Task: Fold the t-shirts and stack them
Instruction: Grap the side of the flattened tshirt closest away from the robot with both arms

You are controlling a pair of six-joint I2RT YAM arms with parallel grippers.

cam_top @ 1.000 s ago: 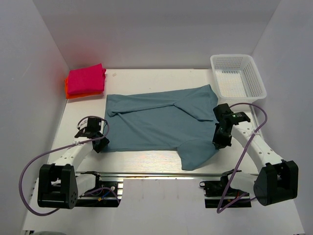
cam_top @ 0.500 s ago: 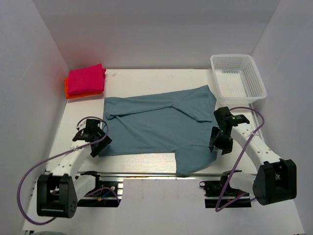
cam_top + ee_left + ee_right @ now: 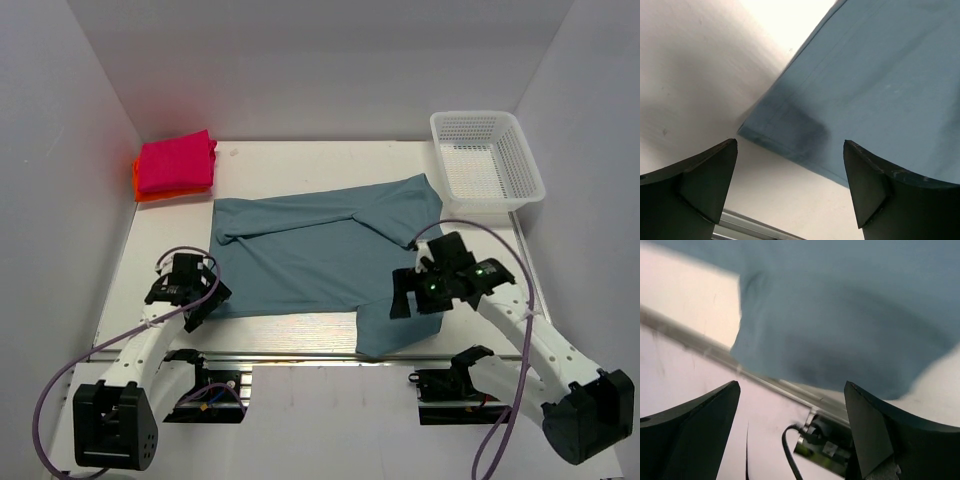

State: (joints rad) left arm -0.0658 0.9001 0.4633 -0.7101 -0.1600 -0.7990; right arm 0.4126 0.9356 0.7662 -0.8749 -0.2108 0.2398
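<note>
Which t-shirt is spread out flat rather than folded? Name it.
The teal-blue t-shirt, lying open between the two arms. The pink t-shirt and the orange t-shirt are folded and stacked at the far left, pink on top.

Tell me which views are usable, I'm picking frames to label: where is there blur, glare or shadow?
Top external: sharp, evenly lit, sheen on the table near the teal shirt. Left wrist: shirt corner crisp, dark shadow on it, table washed out upper left. Right wrist: blurred throughout, shirt edge soft.
</note>
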